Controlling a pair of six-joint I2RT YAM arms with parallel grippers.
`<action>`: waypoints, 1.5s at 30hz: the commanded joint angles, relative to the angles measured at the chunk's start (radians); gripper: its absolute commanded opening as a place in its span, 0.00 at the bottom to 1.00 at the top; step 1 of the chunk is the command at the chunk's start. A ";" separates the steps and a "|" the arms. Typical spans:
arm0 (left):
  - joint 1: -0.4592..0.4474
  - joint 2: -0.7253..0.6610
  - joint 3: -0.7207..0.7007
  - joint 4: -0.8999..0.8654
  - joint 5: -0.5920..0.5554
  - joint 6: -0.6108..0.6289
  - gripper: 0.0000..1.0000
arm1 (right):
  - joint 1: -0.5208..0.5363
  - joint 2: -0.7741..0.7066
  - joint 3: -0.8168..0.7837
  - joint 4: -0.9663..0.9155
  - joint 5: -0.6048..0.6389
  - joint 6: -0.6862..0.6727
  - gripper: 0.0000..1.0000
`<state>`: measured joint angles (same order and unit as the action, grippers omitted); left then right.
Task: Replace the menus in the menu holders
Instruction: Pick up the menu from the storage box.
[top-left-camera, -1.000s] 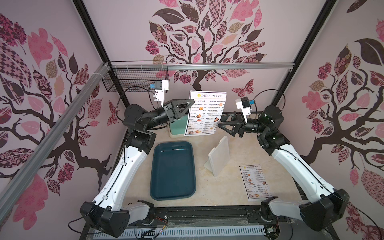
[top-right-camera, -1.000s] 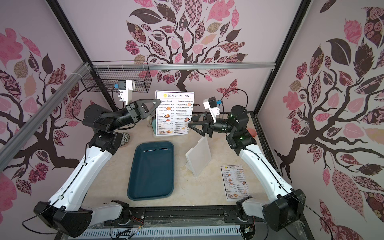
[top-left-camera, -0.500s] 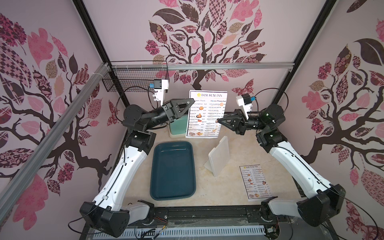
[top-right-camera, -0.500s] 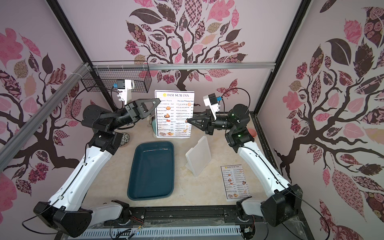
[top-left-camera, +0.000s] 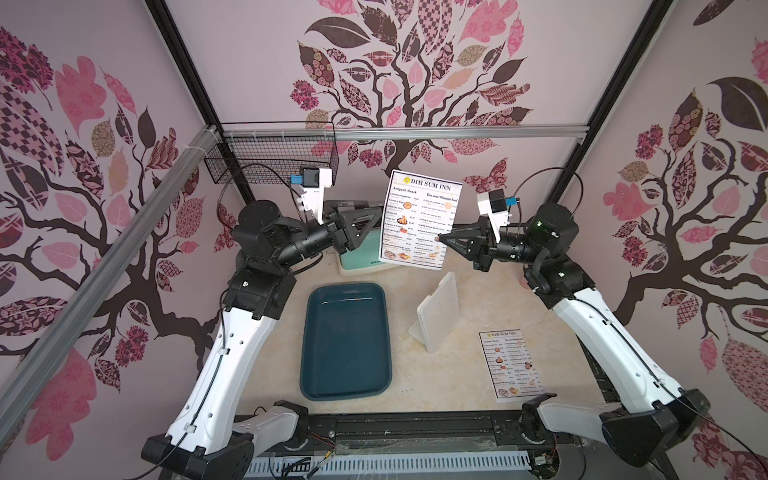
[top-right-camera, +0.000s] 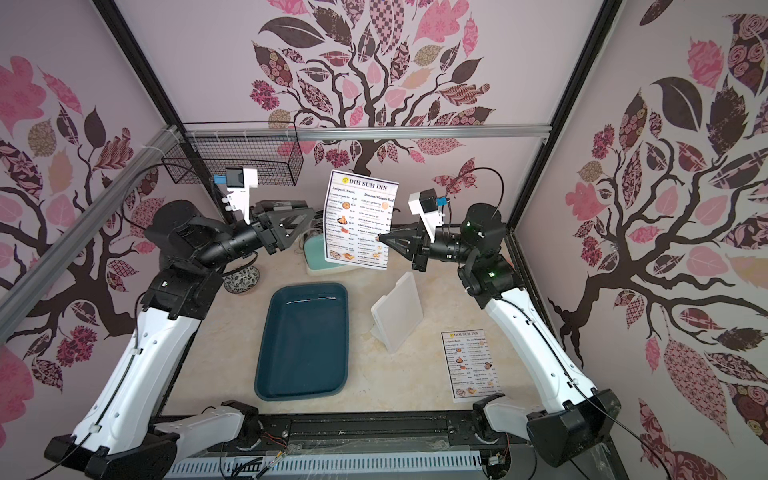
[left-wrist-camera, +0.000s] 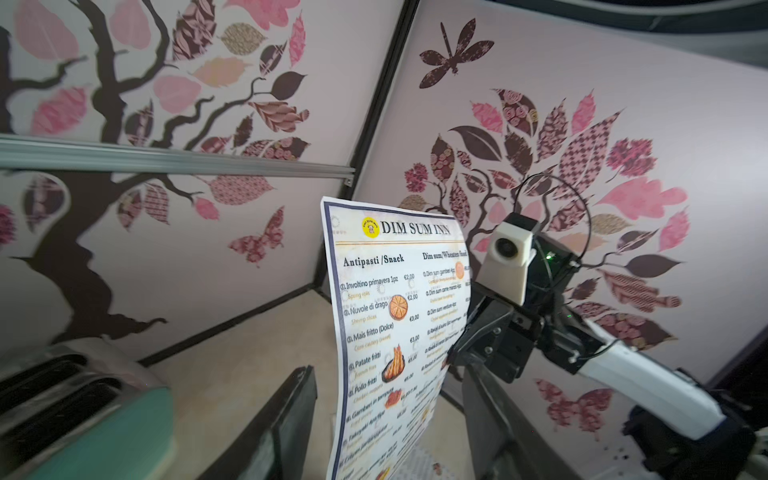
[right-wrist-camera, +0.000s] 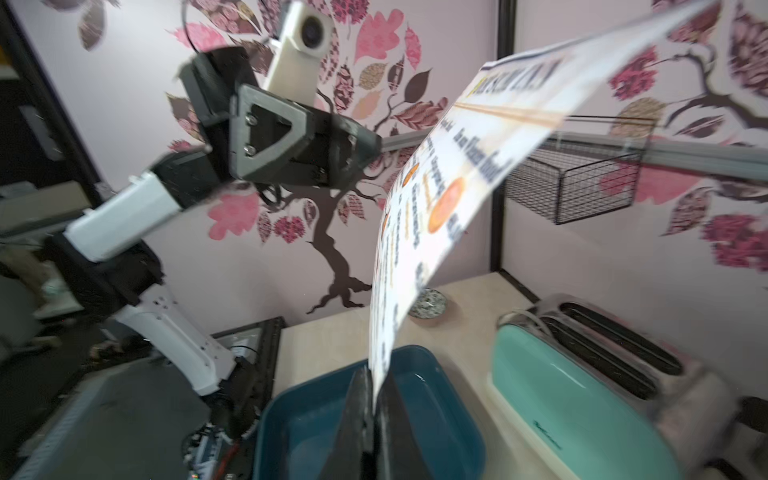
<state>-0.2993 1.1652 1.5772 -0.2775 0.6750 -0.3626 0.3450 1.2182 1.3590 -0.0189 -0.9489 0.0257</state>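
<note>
Upright, the menu (top-left-camera: 419, 220) sits pinched edgewise in the right claw (top-left-camera: 441, 239)

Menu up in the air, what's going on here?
The right claw is shut on one side edge of the raised menu, holding it upright in the air. The left claw stands open at the opposite edge, not gripping. The menu holder stands apart, no sheet showing in it; a second menu lies flat by the right arm's base.
</note>
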 joint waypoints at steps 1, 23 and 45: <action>-0.001 -0.009 0.101 -0.272 -0.098 0.362 0.63 | 0.002 -0.023 0.048 -0.337 0.230 -0.354 0.00; -0.120 0.125 0.282 -0.662 0.005 0.696 0.74 | 0.178 -0.056 0.244 -0.853 0.324 -0.881 0.00; -0.118 0.137 0.291 -0.860 0.187 0.681 0.37 | 0.178 0.081 0.419 -0.969 0.184 -0.800 0.00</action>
<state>-0.4194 1.3048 1.8553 -1.1065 0.8585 0.2878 0.5171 1.2881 1.7416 -0.9463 -0.7246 -0.7929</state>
